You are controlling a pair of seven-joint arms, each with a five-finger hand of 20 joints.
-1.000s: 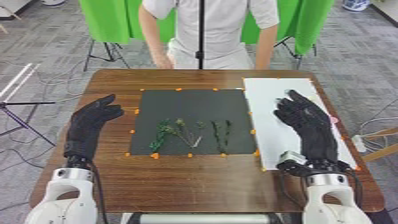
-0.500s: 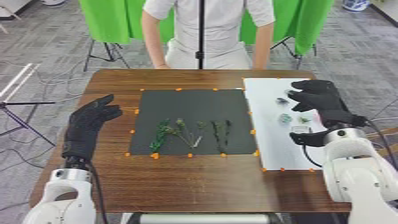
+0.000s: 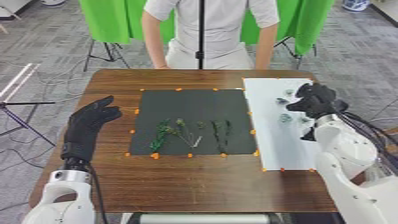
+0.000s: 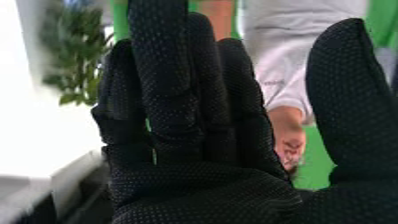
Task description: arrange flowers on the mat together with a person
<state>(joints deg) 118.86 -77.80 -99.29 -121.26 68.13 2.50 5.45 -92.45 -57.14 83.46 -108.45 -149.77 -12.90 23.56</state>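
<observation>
Over the left of the surface (image 3: 213, 182), the left robot hand (image 3: 87, 122) hangs empty, fingers loose. Green stems (image 3: 161, 136) lie on the dark mat (image 3: 200, 106). Then little flowers (image 3: 285, 118) sit on the white sheet (image 3: 282, 150) by the right robot hand (image 3: 317, 101), thumb and fingers apart. I'd go in slow and pinch one lightly, no squashing.

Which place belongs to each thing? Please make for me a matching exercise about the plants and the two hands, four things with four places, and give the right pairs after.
1. green stems
2. small pieces
3. left hand
4. right hand

a. lying on the white sheet
b. over the white sheet's right edge
c. lying on the dark mat
d. left of the dark mat

Pairs: 1-c, 2-a, 3-d, 4-b
</observation>
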